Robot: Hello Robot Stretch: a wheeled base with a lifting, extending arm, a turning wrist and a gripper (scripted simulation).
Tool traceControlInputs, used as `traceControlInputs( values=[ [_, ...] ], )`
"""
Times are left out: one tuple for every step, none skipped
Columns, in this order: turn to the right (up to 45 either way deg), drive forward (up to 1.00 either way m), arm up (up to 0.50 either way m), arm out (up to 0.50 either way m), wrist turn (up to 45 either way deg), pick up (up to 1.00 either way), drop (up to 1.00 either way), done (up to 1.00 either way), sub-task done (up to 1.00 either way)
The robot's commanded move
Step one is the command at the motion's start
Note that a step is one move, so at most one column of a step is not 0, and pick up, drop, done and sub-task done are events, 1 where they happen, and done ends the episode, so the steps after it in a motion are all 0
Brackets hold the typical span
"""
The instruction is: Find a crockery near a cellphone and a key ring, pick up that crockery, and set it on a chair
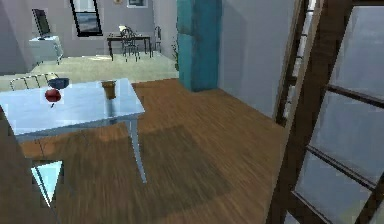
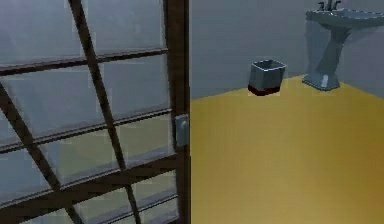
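Glazed door bars [image 1: 340, 120] were seen closest, at the forward view's right. Beyond, on a pale table [image 1: 95, 112], a dark bowl [image 1: 58, 82] — possibly the crockery sought — was seen beside a red object [image 1: 52, 95]. Nothing was judged done yet: approach, pick-up and placing on a chair [image 1: 128, 41] remained. The gripper's state could not be told.
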Motion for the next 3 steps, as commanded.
traceControlInputs(
  values=[
    [0.0,0.75,0.00,0.00,0.0,0.00,0.00,0.00,0.00],
    [6.0,0.00,0.00,0.00,0.0,0.00,0.00,0.00,0.00],
    [0.0,0.90,0.00,0.00,0.0,0.00,0.00,0.00,0.00]
  ],
)
